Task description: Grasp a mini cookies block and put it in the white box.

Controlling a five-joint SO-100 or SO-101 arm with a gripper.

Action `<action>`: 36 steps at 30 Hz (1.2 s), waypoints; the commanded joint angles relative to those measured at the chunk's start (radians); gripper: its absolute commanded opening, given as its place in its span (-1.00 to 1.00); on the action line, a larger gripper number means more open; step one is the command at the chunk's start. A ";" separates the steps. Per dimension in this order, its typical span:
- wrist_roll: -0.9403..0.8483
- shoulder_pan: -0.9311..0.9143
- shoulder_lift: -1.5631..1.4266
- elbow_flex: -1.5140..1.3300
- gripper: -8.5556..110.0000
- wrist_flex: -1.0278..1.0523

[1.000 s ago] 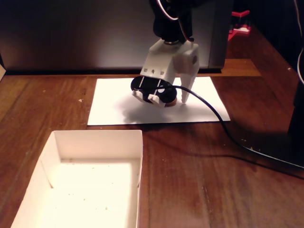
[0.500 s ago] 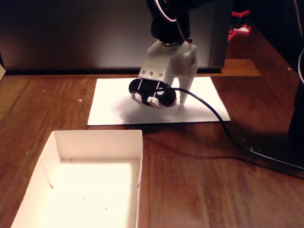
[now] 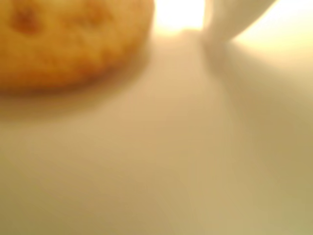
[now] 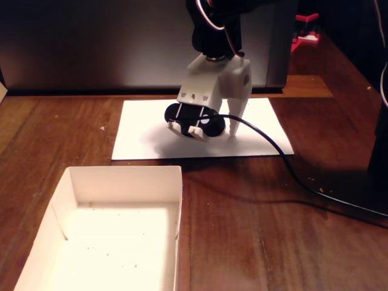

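The mini cookies block (image 3: 68, 39) fills the top left of the wrist view, golden-brown, blurred and lying flat on white paper. One white fingertip (image 3: 230, 17) stands to its right with a bright gap between them; the other finger is out of that view. In the fixed view my gripper (image 4: 221, 130) points down at the paper sheet (image 4: 145, 133), and its body hides the cookie. It looks open, with nothing held. The white box (image 4: 121, 176) stands at the front left, well apart from the gripper, its floor speckled with crumbs.
A black cable (image 4: 285, 160) runs from the gripper across the wooden table to the right edge. Behind the paper rises a dark panel (image 4: 91, 42). A red object (image 4: 306, 30) sits at the far right back.
The gripper has shifted slightly left over the paper and tilted a little. The sliver of cookie seen beside the finger one second ago is now hidden in the fixed view.
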State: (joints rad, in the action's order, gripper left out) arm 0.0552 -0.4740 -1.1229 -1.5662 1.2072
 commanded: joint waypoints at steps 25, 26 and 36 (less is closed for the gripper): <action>0.017 -0.031 -0.023 0.110 -0.53 -0.014; 0.015 -0.032 -0.025 0.110 -0.53 -0.015; 0.006 -0.038 -0.055 0.110 -0.53 -0.023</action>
State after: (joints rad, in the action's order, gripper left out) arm 0.0675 -0.4970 -1.1091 -1.5355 1.1980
